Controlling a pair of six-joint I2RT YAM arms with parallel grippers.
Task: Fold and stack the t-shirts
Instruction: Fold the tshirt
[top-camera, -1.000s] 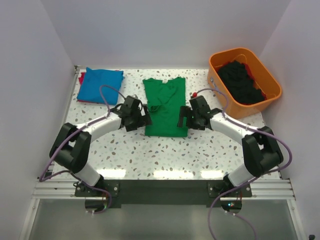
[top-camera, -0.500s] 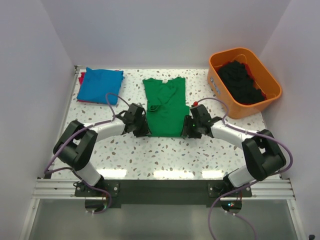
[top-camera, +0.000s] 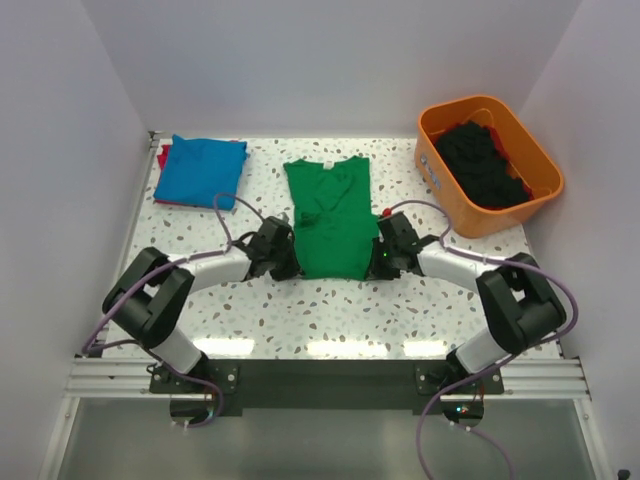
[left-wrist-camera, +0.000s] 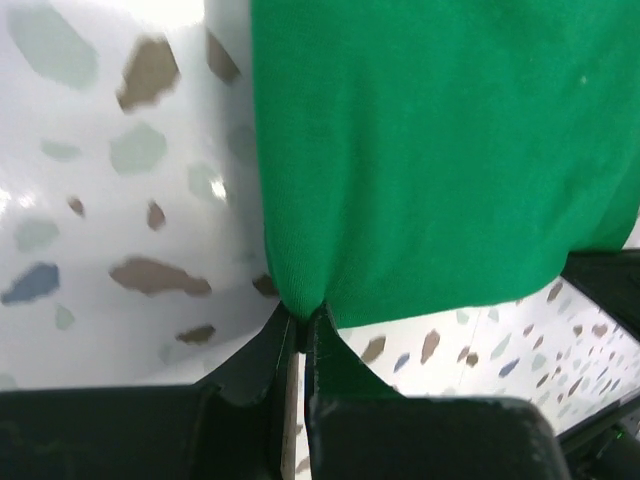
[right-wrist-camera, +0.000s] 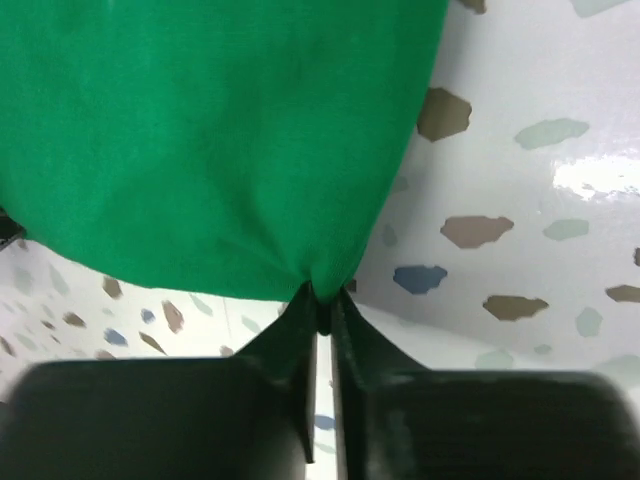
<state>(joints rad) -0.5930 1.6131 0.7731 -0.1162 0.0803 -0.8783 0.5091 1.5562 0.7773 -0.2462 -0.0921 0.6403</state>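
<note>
A bright green t-shirt (top-camera: 330, 215) lies in a long narrow fold at the table's middle, collar toward the back. My left gripper (top-camera: 288, 266) is shut on its near left corner (left-wrist-camera: 300, 300), and my right gripper (top-camera: 380, 264) is shut on its near right corner (right-wrist-camera: 322, 285). Each wrist view shows the green cloth (left-wrist-camera: 440, 150) (right-wrist-camera: 210, 140) bunched to a point between the closed black fingers. A folded blue t-shirt (top-camera: 200, 171) rests on a red one (top-camera: 161, 156) at the back left. Black t-shirts (top-camera: 483, 163) fill the tub.
An orange plastic tub (top-camera: 545, 170) stands at the back right corner. The speckled white table (top-camera: 330, 305) is bordered by white walls on three sides. Purple cables loop off both arms.
Both grippers dropped to the green shirt's near corners and closed on them. The shirt's near edge has pulled slightly inward and toward the front.
</note>
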